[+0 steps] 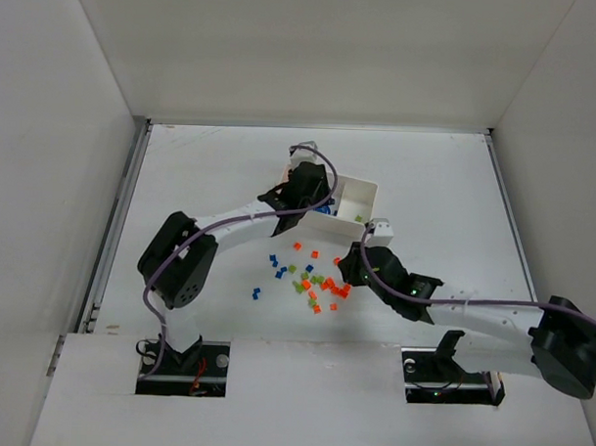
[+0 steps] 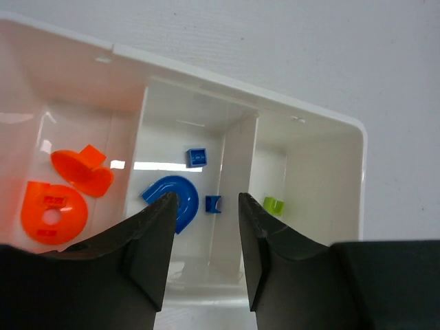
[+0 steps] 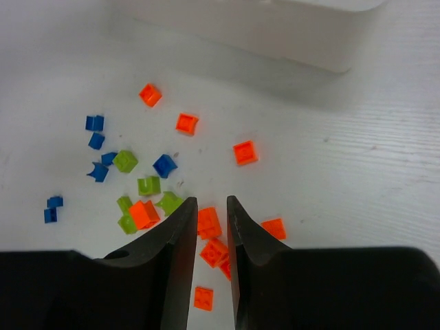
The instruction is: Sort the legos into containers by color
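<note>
Left gripper (image 2: 206, 197) released above middle container (image 2: 199, 122), right gripper (image 3: 210, 201) parted over orange legos (image 3: 208, 221)

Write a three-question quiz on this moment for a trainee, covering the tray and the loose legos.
1. True or false: the green lego in the tray shares a compartment with the blue arch.
2. Which colour of lego shows in the gap between the fingers of the right gripper? A blue, B orange, C green.
3. How many blue pieces lie in the middle compartment?
Key: 1 false, they lie in neighbouring compartments. 2 B. 3 three.
</note>
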`<control>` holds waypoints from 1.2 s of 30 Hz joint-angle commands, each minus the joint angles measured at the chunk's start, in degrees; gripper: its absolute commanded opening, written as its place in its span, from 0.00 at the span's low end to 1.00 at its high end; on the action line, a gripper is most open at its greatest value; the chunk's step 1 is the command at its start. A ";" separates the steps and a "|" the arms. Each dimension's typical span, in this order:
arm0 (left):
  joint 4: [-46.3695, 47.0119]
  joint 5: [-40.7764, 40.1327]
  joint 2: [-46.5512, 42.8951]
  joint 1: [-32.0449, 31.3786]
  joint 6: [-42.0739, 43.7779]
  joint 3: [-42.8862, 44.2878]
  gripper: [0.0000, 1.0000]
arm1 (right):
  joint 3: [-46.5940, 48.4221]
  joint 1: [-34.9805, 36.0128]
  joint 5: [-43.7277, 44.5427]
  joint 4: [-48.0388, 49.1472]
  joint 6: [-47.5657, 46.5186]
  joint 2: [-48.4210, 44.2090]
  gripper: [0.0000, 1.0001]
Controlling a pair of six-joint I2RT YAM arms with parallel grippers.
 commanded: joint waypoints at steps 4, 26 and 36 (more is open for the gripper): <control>3.98 -1.67 -17.18 2.82 0.50 -14.04 0.35 | 9.12 5.71 -2.89 6.84 -3.15 12.38 0.37; -12.63 -2.82 -53.16 3.97 -8.20 -49.75 0.31 | 29.79 6.42 -12.47 -3.16 -19.58 39.12 0.43; -14.82 -0.80 -55.09 2.91 -8.47 -50.73 0.31 | 32.17 6.51 -11.59 -4.23 -20.38 42.55 0.35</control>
